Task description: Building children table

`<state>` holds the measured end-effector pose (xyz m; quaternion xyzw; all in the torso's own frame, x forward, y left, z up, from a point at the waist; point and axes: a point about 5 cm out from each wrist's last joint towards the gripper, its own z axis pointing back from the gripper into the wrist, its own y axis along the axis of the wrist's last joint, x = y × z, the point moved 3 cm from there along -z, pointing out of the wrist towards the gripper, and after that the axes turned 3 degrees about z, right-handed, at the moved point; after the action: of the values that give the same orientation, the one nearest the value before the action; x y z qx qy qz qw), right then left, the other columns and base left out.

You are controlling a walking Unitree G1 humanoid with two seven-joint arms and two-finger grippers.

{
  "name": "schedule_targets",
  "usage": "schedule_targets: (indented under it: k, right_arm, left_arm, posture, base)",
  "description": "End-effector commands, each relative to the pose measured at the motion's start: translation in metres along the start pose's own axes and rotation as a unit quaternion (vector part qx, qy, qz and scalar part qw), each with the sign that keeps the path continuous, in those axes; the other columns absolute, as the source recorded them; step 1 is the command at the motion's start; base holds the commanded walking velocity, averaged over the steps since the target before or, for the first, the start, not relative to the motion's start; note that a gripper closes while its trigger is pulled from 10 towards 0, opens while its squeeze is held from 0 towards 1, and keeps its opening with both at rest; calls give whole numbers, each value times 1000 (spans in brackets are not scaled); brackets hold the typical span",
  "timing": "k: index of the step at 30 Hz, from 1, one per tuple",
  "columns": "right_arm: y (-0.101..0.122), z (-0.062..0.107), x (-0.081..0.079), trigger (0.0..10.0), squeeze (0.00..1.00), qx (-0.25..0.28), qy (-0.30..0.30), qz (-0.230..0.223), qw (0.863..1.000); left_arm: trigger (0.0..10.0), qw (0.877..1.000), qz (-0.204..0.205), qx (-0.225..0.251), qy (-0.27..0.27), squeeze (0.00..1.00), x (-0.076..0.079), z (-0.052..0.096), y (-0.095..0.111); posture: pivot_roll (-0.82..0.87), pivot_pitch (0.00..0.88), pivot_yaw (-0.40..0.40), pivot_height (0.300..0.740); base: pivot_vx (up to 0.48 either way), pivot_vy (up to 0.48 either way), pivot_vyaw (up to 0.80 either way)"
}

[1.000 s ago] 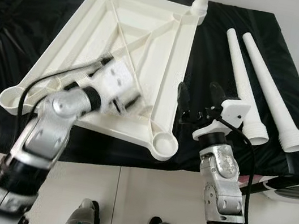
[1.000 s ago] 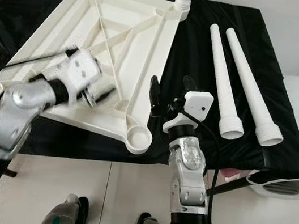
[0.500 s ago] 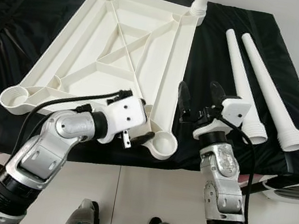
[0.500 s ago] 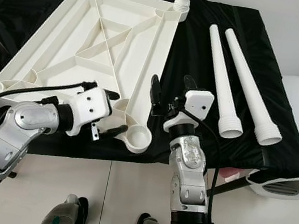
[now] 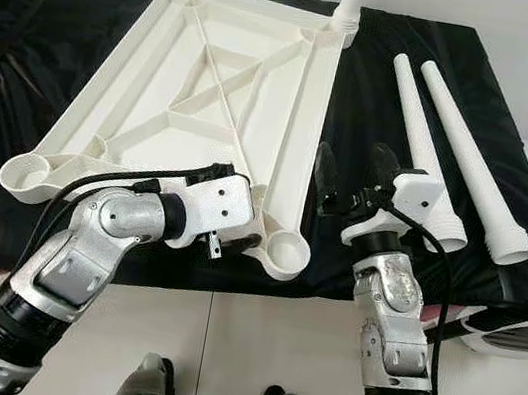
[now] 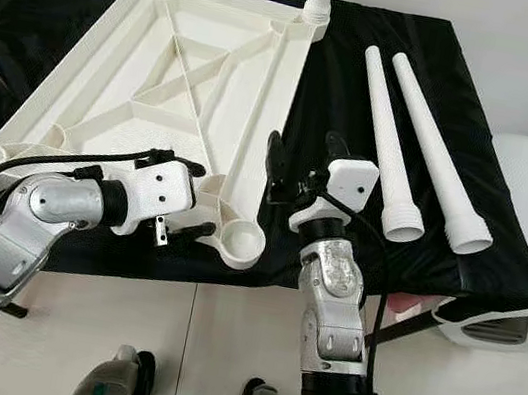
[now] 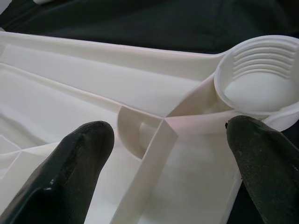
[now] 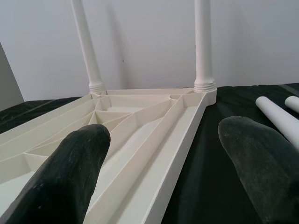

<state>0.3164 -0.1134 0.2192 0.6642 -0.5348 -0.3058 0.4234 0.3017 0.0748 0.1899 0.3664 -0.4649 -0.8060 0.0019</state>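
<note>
Left tool (image 5: 233,236) spread apart over tabletop's (image 5: 211,87) near-right socket (image 5: 285,252). Right tool (image 5: 349,171) apart, hovering left of two loose legs (image 5: 424,148).

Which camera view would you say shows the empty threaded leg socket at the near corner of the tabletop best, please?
The left wrist view: the socket sits close up beyond the open left claw, its inner thread ridges visible. Both eye views show it from above as a small round cup, without thread detail.
</note>
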Motion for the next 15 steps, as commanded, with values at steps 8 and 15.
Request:
schedule_targets:
  k: [8, 15]
  right_arm:
    - [0, 3, 0, 10000, 0, 1, -5, -1, 1000]
    - [1, 3, 0, 10000, 0, 3, -5, -2, 1000]
  left_arm:
    - [10000, 995, -7, -47, 89, 0, -16, -8, -19]
    - [10000, 991, 13, -63, 118, 0, -25, -12, -23]
  posture:
    - [83, 164, 19, 740]
    - [80, 159, 20, 740]
  base:
    - [0, 0, 0]
    - [0, 0, 0]
